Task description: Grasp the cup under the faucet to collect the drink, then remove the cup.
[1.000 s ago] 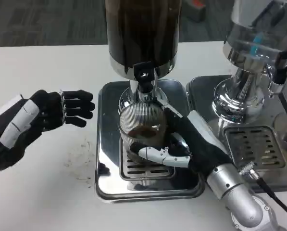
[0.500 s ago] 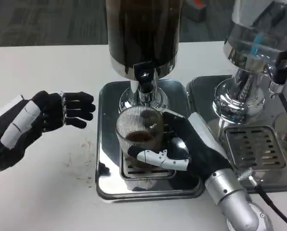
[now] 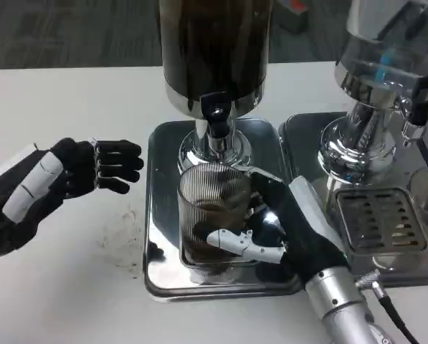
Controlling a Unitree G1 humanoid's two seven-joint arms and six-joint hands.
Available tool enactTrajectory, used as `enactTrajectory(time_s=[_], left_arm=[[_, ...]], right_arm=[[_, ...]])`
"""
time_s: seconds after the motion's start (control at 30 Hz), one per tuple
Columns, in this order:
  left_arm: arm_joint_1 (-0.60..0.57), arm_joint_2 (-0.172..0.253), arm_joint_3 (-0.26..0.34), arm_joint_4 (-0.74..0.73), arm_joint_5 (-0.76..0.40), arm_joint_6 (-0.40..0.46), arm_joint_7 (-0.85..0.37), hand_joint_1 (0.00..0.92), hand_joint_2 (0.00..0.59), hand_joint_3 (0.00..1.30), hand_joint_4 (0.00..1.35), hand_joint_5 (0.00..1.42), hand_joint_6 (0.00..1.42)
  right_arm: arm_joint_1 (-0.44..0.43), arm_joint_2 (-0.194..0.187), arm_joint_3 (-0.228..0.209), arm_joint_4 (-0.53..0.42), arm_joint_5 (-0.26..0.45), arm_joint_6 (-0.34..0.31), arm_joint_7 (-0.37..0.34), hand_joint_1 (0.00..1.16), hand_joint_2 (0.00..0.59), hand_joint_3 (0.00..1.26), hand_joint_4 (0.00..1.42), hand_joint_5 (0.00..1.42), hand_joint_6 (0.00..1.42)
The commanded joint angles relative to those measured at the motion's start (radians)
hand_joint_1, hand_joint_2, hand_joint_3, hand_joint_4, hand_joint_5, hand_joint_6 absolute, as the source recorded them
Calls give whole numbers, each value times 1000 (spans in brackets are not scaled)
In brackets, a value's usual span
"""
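Cup [image 3: 212,211] sits at the centre of the frame, a ribbed clear glass with dark drink in its lower part, standing on the grate of a steel tray [image 3: 163,215]. The right hand [image 3: 278,229] grasps it from the right side: a white-and-black finger wraps across the front of the glass low down, and the black palm lies against its right wall. The silver forearm runs off toward the lower right corner.

Above the cup, at the top centre of the frame, stands a dispenser [image 3: 214,50] with dark liquid in its tank; its faucet [image 3: 215,118] points down just behind and above the rim of the cup. The cup appears slightly forward of the spout, though how far cannot be told from this angle.

At the left of the frame the left hand [image 3: 77,172] hovers over the white table [image 3: 70,100], its fingertips close to the tray's left edge. Its black fingers are loosely curled and spread, holding nothing, fingertips pointing right toward the tray.

Faint brown stains [image 3: 120,236] mark the table to the left of the tray. At the right of the frame a second dispenser [image 3: 386,79] with a clear tank stands on its own tray [image 3: 378,222] with a grate.
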State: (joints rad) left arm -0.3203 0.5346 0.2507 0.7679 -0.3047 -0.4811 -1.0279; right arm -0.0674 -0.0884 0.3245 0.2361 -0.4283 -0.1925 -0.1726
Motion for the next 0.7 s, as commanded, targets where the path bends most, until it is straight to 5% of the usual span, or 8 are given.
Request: enactTrajectory(time_s=[0.03, 0.7], left_arm=[[8, 2, -10, 2, 7, -4, 0, 0, 118, 370, 328, 334, 387], [-7, -12, -34, 25, 11, -20, 2, 0, 123, 366, 328, 334, 387]], right_arm=[[34, 2, -16, -16, -5, -32, -38, 654, 195, 491, 576, 657, 764], [121, -2, -69, -139, -25, -72, -106, 658, 213, 534, 627, 718, 867]])
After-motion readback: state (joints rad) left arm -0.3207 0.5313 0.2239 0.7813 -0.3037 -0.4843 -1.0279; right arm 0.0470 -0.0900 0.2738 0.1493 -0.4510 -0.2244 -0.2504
